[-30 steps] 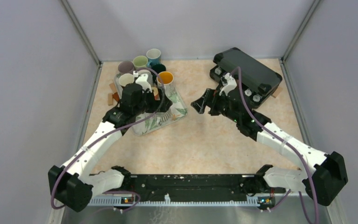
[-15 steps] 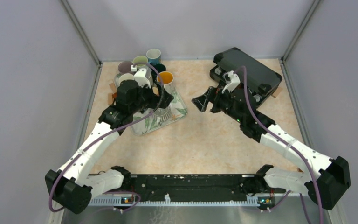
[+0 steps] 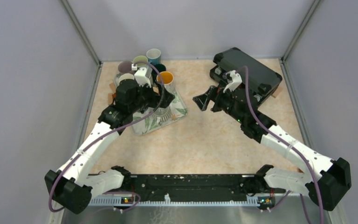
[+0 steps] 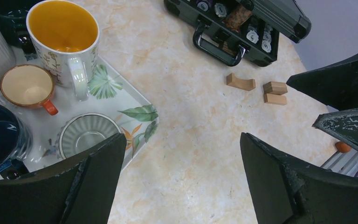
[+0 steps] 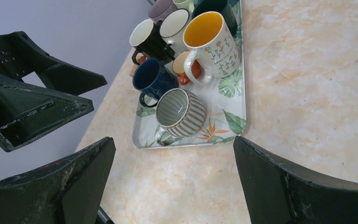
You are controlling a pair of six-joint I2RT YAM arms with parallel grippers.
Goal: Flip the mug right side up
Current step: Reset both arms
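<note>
Several mugs stand on a leaf-patterned tray (image 3: 179, 112) at the back left, and every one I can see has its mouth up. A grey ribbed mug (image 5: 179, 112) (image 4: 86, 135) stands at the tray's near corner, with a white floral mug with a yellow inside (image 5: 209, 37) (image 4: 63, 28) (image 3: 165, 78) behind it. My left gripper (image 3: 164, 99) (image 4: 182, 140) hovers open over the tray's right edge, holding nothing. My right gripper (image 3: 203, 101) (image 5: 172, 142) hangs open above the bare table to the tray's right, facing the tray, also holding nothing.
A black case (image 3: 247, 72) (image 4: 237, 23) of poker chips lies open at the back right. Small wooden blocks (image 4: 241, 82) lie near it, and more blocks (image 3: 113, 95) lie left of the tray. Grey walls close in the table on three sides.
Both arms have risen and drawn back slightly over the last second, the left toward the mugs, the right toward the case. Both grippers stayed open.
</note>
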